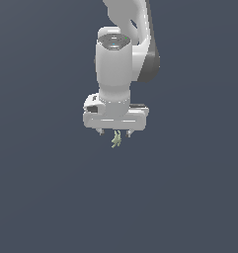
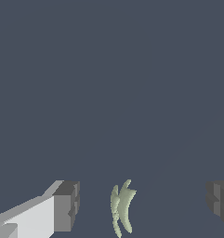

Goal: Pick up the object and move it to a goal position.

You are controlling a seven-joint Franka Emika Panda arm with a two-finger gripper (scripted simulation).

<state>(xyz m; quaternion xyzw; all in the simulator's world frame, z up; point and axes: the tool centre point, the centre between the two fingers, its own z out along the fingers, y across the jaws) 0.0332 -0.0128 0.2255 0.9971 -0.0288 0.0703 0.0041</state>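
The object (image 1: 116, 140) is a tiny pale yellowish-green spiky, leaf-like thing. In the exterior view it sits just under the white hand, between the two short fingers. My gripper (image 1: 115, 132) is open and directly over it. In the wrist view the object (image 2: 121, 210) stands upright in the gap of the gripper (image 2: 143, 204). One grey finger pad (image 2: 67, 207) is on one side of it and the other pad (image 2: 219, 203) on the other. Neither pad touches it, and it lies nearer the first pad.
A plain dark grey-blue surface (image 1: 51, 197) fills both views. The white arm (image 1: 115, 64) rises above the hand toward the exterior view's top. No other objects, containers or edges show.
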